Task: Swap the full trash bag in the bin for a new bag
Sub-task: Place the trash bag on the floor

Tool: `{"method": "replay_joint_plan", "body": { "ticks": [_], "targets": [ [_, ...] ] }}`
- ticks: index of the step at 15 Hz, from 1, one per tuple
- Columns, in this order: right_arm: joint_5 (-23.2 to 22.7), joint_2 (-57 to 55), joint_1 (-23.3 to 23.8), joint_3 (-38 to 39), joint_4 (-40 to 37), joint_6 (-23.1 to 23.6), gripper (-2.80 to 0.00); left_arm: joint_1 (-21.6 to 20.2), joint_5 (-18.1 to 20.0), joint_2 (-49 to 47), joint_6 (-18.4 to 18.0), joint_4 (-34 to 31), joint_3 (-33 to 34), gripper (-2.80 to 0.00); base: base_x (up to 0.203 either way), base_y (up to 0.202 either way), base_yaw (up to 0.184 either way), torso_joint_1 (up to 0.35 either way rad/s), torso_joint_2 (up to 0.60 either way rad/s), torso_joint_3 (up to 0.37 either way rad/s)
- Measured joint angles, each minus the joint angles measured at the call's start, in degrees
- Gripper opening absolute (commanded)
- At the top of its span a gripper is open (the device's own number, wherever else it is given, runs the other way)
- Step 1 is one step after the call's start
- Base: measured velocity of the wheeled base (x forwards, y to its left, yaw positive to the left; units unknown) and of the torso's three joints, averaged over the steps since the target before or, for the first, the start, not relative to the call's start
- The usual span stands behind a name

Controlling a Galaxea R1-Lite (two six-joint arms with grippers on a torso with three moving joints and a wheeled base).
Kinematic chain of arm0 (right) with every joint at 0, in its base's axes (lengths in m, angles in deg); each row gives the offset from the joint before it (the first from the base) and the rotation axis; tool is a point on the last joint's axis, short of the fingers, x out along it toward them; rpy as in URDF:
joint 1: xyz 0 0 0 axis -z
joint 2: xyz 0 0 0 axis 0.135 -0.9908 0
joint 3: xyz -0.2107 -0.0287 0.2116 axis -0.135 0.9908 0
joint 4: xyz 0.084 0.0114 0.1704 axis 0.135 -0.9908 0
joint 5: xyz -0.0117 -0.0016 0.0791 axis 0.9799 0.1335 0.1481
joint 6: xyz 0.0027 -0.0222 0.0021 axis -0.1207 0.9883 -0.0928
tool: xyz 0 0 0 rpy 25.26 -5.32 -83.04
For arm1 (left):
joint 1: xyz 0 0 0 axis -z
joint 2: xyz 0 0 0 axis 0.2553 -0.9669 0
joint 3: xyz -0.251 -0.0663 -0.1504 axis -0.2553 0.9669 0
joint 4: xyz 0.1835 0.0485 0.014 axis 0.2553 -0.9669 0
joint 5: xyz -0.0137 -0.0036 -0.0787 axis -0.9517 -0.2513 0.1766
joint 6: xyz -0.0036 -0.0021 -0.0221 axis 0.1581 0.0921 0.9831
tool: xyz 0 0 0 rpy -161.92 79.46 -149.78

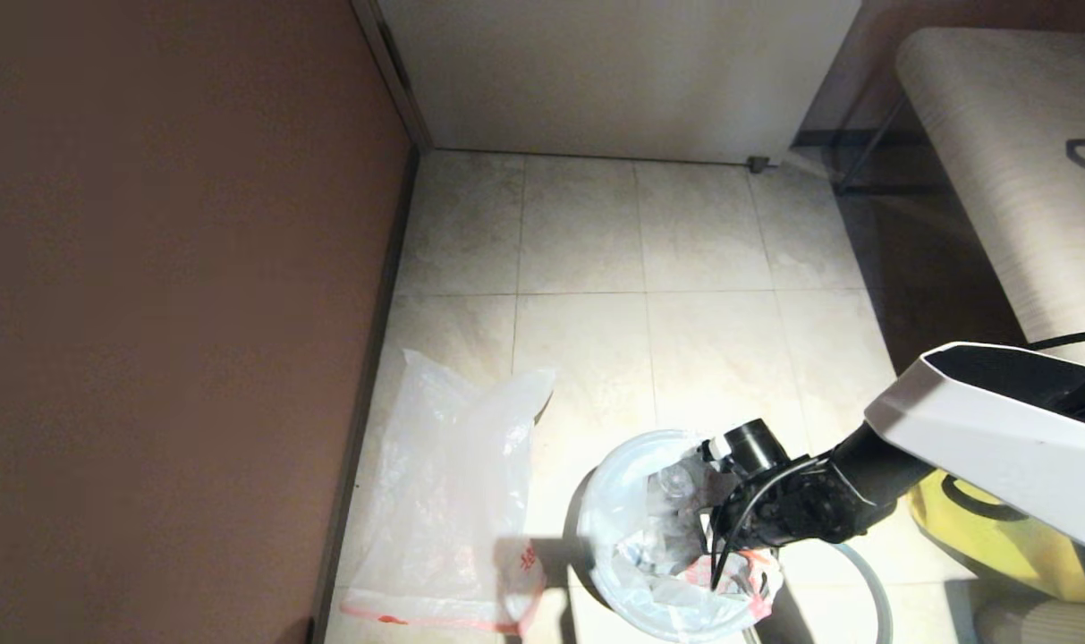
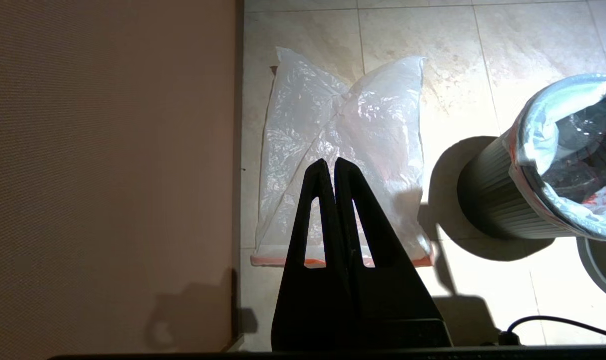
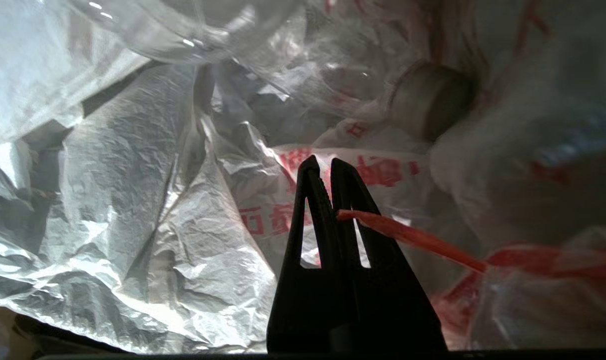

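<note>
- Far left, a brown wall [image 1: 175, 313] runs down to the tiled floor [image 1: 685, 268].
- Next to the wall, the new bag [image 1: 453, 510] lies limp and flat on the tiles, its red hem [image 2: 278, 261] toward the robot.
- The left gripper [image 2: 330, 161] hangs above that bag, well clear of it, its fingers pressed together and holding nothing; it does not show in the head view.
- To the right of the new bag stands the bin [image 2: 497, 200], its dark ribbed side showing under the folded-over plastic.
- The full bag [image 1: 658, 537] sits inside the bin, its mouth draped over the rim, clear bottles [image 3: 342, 75] and crumpled wrappers within.
- The right gripper [image 3: 322, 162] reaches down into the bag's mouth from the right. Its fingers are closed tight, and a red drawstring [image 3: 412, 239] is pinched between them partway down, running off taut to the bag's hem.
- Red print [image 3: 382, 172] on the plastic lies just beyond the fingertips.
- Behind the right arm [image 1: 989, 429], a yellow bag [image 1: 989, 532] sits on the floor.
- Far right, a pale table [image 1: 1016, 161].
</note>
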Motion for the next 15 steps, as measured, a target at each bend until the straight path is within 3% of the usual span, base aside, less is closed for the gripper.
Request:
{"method": "replay_joint_plan", "body": {
  "ticks": [5,9,15],
  "targets": [
    [2.98,1.1,-1.4,-2.02,-3.67,0.53,-2.8,0.0,0.01,0.0,0.0,0.0,0.0,-2.8,0.0,0.0,0.0,0.0,0.0,0.0],
    [-0.96,5.3,-2.55,0.44,-4.71,-3.83,-2.8,0.0,0.02,0.0,0.0,0.0,0.0,-2.8,0.0,0.0,0.0,0.0,0.0,0.0],
    [-1.67,8.01,0.25,2.89,-4.47,-4.08,-2.8,-0.02,-0.01,0.0,0.02,-0.01,0.0,-2.8,0.0,0.0,0.0,0.0,0.0,0.0]
  ]
}}
